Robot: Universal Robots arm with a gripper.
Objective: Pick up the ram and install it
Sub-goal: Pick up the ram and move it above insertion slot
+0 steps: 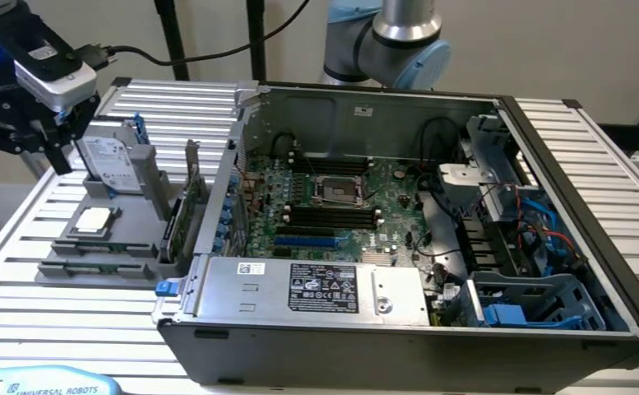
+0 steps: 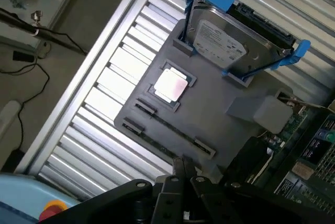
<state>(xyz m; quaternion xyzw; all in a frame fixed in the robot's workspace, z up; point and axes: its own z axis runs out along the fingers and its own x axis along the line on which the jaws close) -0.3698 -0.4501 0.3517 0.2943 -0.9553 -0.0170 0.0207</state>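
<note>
The ram [image 1: 95, 267] is a thin greenish stick standing on edge in the front slot of a grey holder [image 1: 132, 216] on the table, at the exterior view's left. In the wrist view the ram [image 2: 168, 132] is a narrow dark strip between two end clips. My gripper [image 1: 58, 152] hangs in the air above the ram's end of the holder, away from the hard drive [image 1: 116, 160]. Its fingers [image 2: 178, 170] are pressed together, shut on nothing. The black memory slots [image 1: 321, 216] lie on the motherboard inside the open computer case [image 1: 582, 214].
The holder also carries a square silver processor [image 2: 170, 85] and an upright green expansion card [image 1: 193, 206]. The hard drive [image 2: 222, 41] sits in a blue bracket. A power supply [image 1: 319, 288] fills the case's front. Cables and a drive cage [image 1: 539, 309] crowd its right side.
</note>
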